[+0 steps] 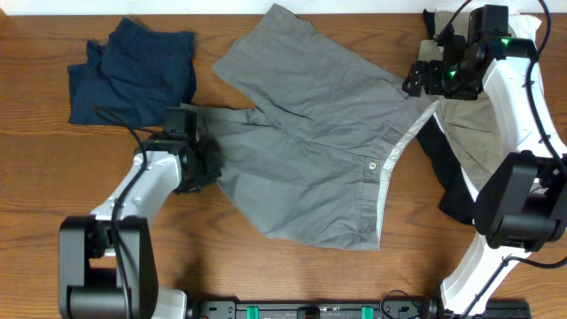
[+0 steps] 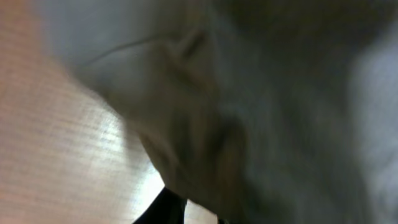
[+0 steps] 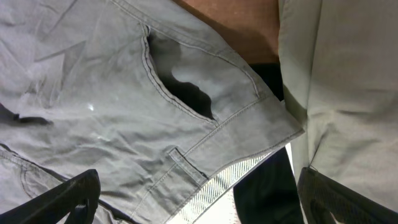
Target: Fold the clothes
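The mid-grey shorts (image 1: 310,142) lie spread across the middle of the table, with the metal snap button (image 1: 372,166) and the pale inner waistband (image 1: 394,155) at the right. My left gripper (image 1: 209,164) is at the hem of the left leg. In the blurred left wrist view grey fabric (image 2: 261,112) fills most of the frame and bunches over the jaws (image 2: 186,214), which look shut on it. My right gripper (image 1: 421,80) hovers open over the waistband's far corner. Its fingers (image 3: 199,202) stand wide apart above the belt loop and pocket (image 3: 180,87), holding nothing.
A crumpled navy garment (image 1: 133,71) lies at the back left. Khaki (image 1: 478,133), black (image 1: 447,182) and white (image 1: 532,27) clothes are piled at the right under the right arm. Bare wooden table (image 1: 53,177) shows at the left and front.
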Available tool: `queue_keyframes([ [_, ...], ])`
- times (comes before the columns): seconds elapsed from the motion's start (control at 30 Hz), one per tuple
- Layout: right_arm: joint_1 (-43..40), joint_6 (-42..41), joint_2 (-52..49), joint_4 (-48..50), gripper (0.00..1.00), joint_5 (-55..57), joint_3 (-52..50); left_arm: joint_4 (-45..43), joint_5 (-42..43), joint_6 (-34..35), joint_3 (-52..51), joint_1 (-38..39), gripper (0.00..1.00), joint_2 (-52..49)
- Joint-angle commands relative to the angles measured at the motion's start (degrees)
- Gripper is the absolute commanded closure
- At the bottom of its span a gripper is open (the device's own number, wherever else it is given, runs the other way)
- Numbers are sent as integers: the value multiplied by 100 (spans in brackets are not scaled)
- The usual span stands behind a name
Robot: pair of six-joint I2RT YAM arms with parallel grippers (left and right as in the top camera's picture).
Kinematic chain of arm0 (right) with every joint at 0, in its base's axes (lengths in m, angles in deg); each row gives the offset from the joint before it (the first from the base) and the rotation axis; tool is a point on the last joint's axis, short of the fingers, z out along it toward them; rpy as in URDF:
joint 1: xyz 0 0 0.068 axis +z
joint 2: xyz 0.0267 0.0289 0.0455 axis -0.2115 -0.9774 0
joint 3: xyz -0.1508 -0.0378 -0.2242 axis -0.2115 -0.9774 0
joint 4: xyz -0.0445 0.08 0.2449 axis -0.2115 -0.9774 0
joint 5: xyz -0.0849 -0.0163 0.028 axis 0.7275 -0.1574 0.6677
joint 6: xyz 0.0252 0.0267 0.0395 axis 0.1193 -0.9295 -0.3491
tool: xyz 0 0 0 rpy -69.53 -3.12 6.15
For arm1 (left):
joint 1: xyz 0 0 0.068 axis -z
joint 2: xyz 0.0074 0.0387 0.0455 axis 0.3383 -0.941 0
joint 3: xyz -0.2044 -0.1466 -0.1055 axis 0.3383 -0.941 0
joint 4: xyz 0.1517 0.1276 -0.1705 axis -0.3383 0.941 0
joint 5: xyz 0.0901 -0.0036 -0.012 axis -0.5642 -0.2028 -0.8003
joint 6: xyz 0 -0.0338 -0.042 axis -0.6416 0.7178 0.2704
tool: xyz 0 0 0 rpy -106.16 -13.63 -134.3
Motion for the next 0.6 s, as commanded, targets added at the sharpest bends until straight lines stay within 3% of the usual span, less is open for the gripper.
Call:
queue_keyframes([
  [0.0,57,94,205,22,1,-55,63,-452,203,59,31,11,81,-111],
  [0.23,57,90,205,79,1,-61,63,-1635,1084,48,404,31,81,-105],
  [0.57,57,90,205,76,1,-59,63,-2551,1110,-35,404,710,81,-111],
])
